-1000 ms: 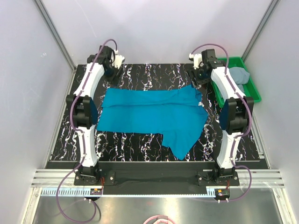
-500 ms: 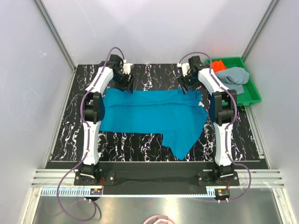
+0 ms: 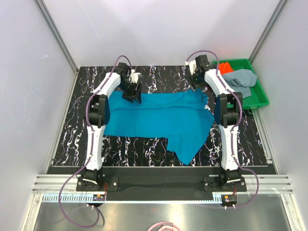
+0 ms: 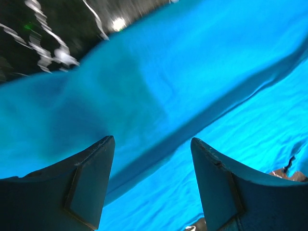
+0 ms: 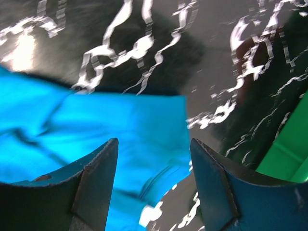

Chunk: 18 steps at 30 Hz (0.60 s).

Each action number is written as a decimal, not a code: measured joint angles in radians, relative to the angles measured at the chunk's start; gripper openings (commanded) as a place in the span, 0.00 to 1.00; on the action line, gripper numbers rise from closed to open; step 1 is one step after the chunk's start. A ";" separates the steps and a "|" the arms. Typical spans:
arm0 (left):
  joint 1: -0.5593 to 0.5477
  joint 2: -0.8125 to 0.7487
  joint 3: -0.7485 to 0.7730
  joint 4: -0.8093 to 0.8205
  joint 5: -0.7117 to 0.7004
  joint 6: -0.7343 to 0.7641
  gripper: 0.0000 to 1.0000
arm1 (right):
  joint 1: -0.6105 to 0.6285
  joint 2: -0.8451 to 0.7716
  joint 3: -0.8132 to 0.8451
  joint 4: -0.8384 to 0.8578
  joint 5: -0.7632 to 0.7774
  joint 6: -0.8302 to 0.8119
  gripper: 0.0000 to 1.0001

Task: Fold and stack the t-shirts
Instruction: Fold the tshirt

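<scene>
teal-blue t-shirt (image 3: 154,118) | far edge beneath left hand (image 4: 151,138) and right hand (image 5: 154,140) | both spread wide (nothing held)

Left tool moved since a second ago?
Yes. The left tool went from the far-left corner of the marble table rightward and nearer, over the far edge of the teal t-shirt.

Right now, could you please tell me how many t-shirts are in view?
3. The teal-blue t-shirt lies spread on the table; the orange-red t-shirt and grey-blue t-shirt sit bunched in the green tray, far right. Others may hide beneath them.
</scene>
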 measured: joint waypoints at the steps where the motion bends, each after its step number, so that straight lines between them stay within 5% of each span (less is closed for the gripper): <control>1: -0.005 0.000 -0.013 -0.004 0.000 0.000 0.69 | -0.005 0.014 0.012 0.007 0.006 0.000 0.68; 5: -0.022 0.000 -0.036 -0.021 0.000 0.001 0.69 | -0.036 0.074 0.061 0.014 0.013 0.001 0.58; 10: -0.037 0.000 -0.037 -0.019 -0.005 0.002 0.69 | -0.058 0.112 0.085 0.009 0.010 0.009 0.08; 13: -0.043 0.000 -0.037 -0.019 -0.008 0.005 0.69 | -0.056 0.113 0.090 0.010 0.009 0.021 0.00; 18: -0.047 0.000 -0.037 -0.019 -0.008 0.006 0.69 | -0.055 0.111 0.091 0.012 0.009 0.024 0.00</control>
